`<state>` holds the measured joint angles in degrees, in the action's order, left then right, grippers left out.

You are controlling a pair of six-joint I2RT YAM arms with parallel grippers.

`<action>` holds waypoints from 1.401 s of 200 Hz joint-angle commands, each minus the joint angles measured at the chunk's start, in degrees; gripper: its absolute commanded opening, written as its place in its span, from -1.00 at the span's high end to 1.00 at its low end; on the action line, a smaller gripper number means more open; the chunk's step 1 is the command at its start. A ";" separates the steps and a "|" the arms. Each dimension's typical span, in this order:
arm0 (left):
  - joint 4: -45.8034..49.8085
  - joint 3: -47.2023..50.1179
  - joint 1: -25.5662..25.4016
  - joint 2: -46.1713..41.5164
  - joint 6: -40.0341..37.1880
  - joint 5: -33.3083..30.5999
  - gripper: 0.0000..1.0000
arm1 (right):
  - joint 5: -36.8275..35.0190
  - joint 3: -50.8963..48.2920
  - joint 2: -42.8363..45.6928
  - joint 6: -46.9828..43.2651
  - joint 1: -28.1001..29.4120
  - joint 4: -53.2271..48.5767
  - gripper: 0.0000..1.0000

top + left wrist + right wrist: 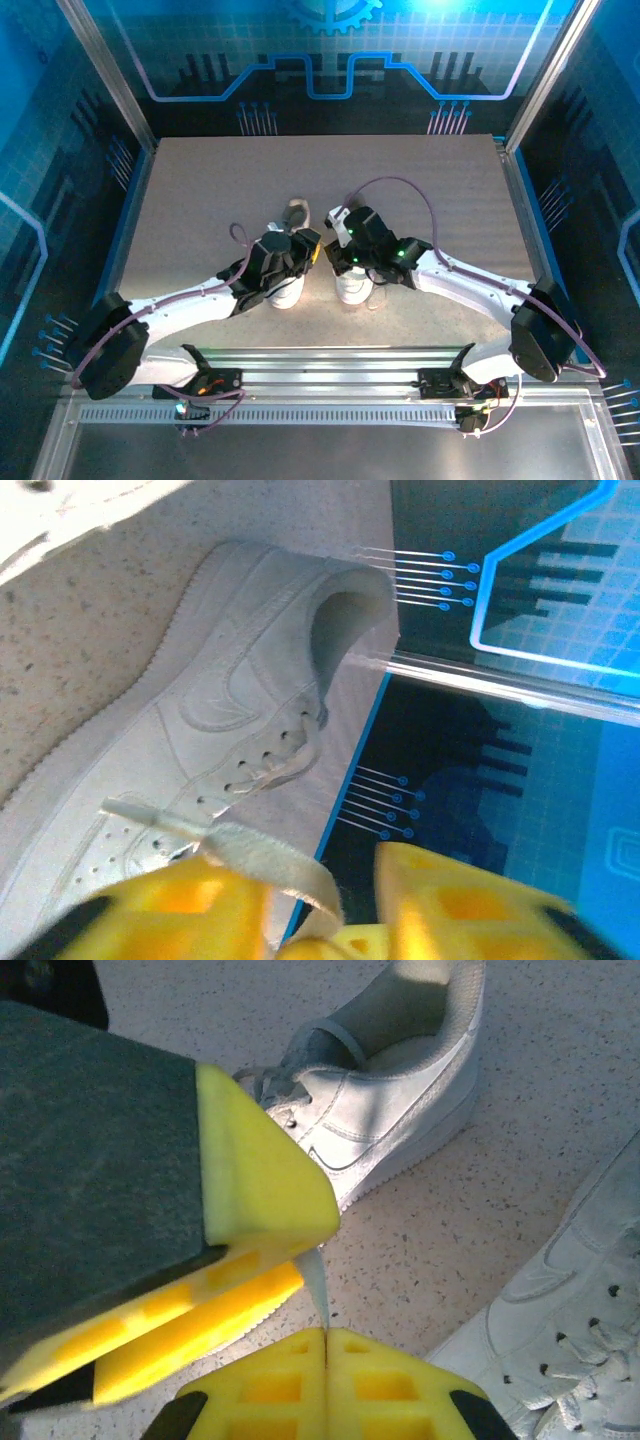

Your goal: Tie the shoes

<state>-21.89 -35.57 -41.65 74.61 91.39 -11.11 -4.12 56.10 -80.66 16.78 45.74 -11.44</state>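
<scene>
Pinching lace (316, 1285) in closed right hand (326, 1334) to pass it to left hand; my left hand (335, 905) half-closed around lace, cannot tell if gripping.

Left shoe (288, 294) sits beside right shoe (352, 290) on table (200, 200).

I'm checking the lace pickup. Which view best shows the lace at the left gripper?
Left wrist: the lace sticks out over the shoe, its end free, from the gap between the fingers of the left gripper. Right wrist shows a short sliver of it; in top external the left arm hides it.
</scene>
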 commanded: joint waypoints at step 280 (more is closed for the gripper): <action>16.54 -15.60 10.82 11.83 -83.81 32.89 1.00 | 3.30 -2.92 -6.48 -14.55 -16.56 -2.71 0.52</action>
<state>-6.83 -49.30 -30.59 85.14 9.93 21.08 1.48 51.86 -87.35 3.25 29.87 -14.35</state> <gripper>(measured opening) 0.050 0.242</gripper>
